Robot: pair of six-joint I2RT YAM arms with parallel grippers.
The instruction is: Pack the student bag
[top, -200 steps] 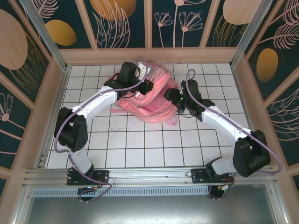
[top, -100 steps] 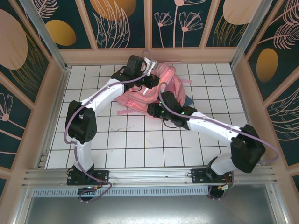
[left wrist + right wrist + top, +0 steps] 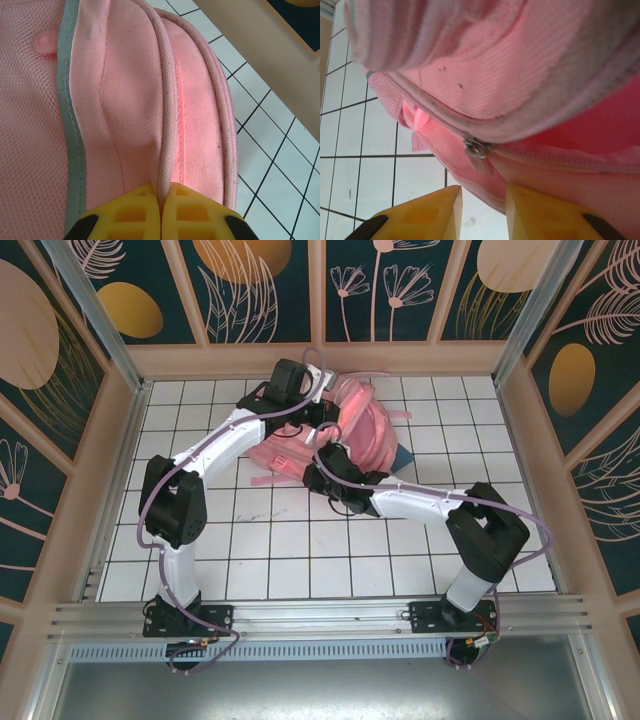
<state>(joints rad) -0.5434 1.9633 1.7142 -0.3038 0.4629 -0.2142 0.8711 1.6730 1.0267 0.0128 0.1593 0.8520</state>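
A white tiled table (image 3: 300,560) with dark grid lines sits inside a wooden frame hung with dark floral panels, and the student bag (image 3: 365,425) lies toward the far middle of it, both arms reaching in over it. In the left wrist view the left gripper (image 3: 161,202) has its yellow fingers pressed together on a piped seam (image 3: 162,125) that runs along the bag's pink fabric, so it is pinching the bag itself. In the right wrist view the right gripper (image 3: 483,197) has its fingers parted with a clear gap, sitting just below a metal zipper slider (image 3: 476,148) and grasping nothing, though the bag's lower edge dips toward the gap. The likeliest trouble seems to be a bad catch. The slider is above the fingers rather than between them, and I cannot make out a pull tab, so closing here may grab loose fabric instead. The left pinch holds only a narrow ridge of cloth, which could slip free under a sideways tug. The bag is soft and nothing else pins it, so it may slide or bunch rather than open.
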